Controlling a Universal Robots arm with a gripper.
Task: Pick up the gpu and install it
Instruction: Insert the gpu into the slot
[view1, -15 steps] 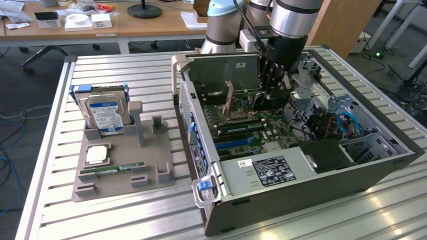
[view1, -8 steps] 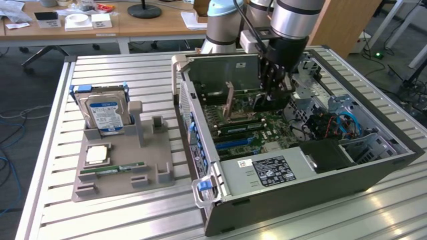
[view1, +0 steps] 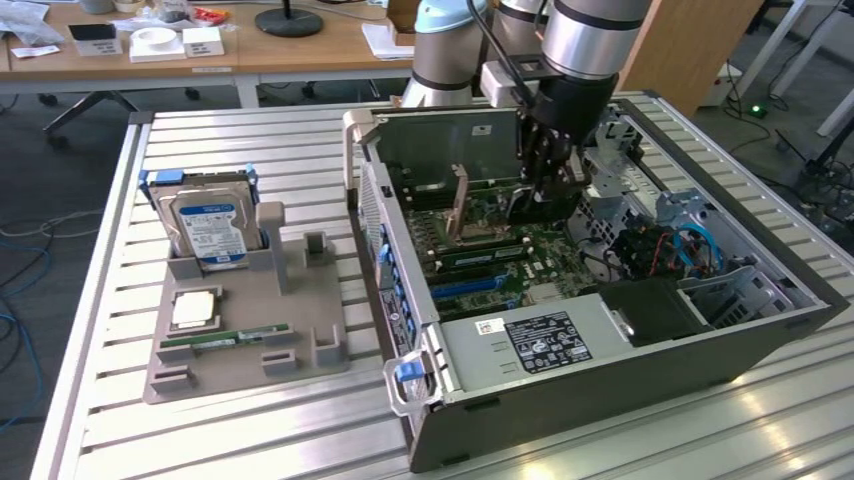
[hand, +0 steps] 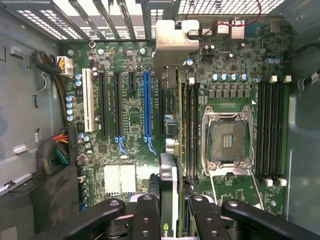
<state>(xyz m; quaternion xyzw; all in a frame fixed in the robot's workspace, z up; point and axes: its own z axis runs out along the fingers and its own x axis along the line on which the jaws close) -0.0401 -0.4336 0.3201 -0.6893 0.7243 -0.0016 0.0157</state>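
Desk (view1: 240, 430) bearing open case (view1: 641, 370); within, end effector (hand: 170, 220) clamped on gpu (hand: 169, 175), edge-on, long axis parallel to blue slot (hand: 146, 105) just beside, bracket (hand: 172, 42) toward rear grille (hand: 110, 20).

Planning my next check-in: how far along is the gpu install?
Pickup is done: the gripper is shut on the gpu, held edge-on over the motherboard inside the open case, beside the blue slot. Seating is left; I cannot tell whether its edge is in a slot.
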